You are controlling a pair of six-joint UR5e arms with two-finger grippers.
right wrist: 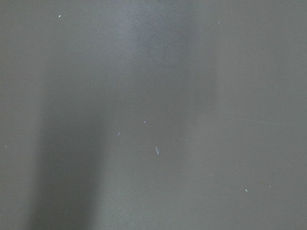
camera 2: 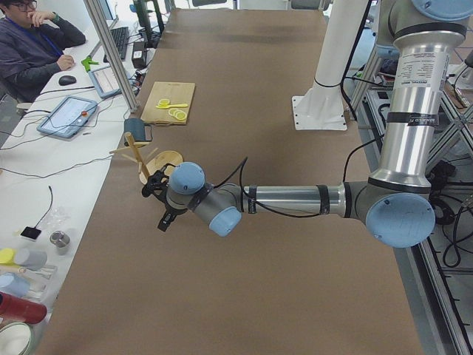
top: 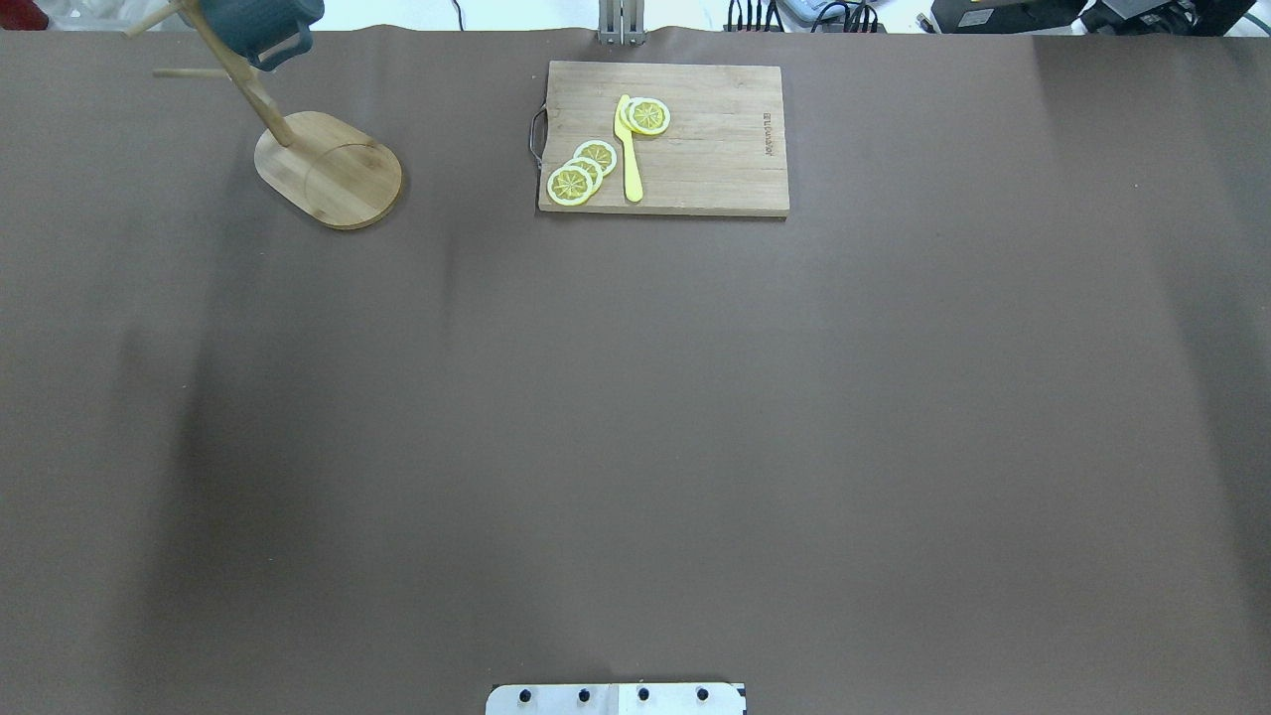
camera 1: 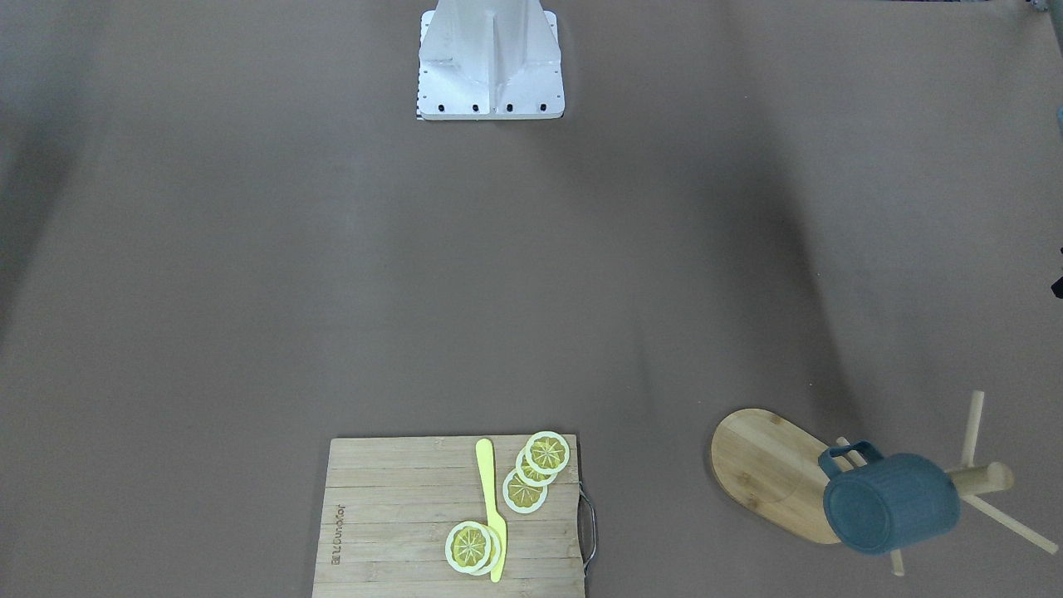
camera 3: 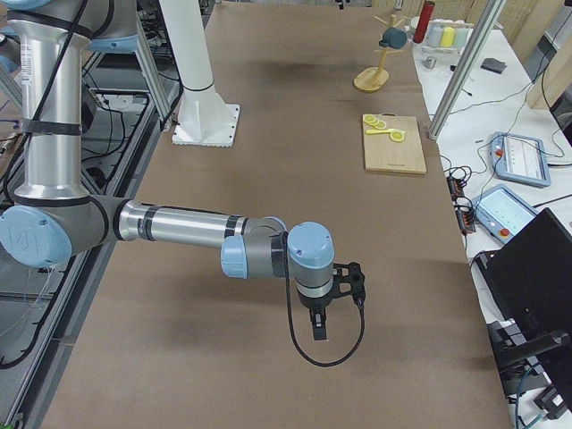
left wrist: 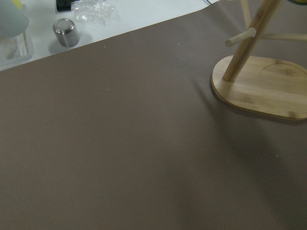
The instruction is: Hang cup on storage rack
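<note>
Found at the lower right of the front-facing view: cup (camera 1: 893, 502), up on the pegs of the storage rack (camera 1: 764, 465), tilted, bottom toward the camera, off the oval base. Placed in the overhead view's upper left corner, close to the far edge of the table (top: 635, 417), cup cut by the frame's top. Well apart to the right along that same edge: cutting board (top: 695, 139) with lemon slices (top: 581, 174) and yellow knife (top: 628, 149). Broad brown surface between these and the robot mount (top: 616, 698). Near the rack but apart from it, above the table: left gripper (camera 2: 157, 201). Far off, low in the right-side view, pointing down: right gripper (camera 3: 319, 329). Cannot tell how wide either stands, but nothing is held.
</note>
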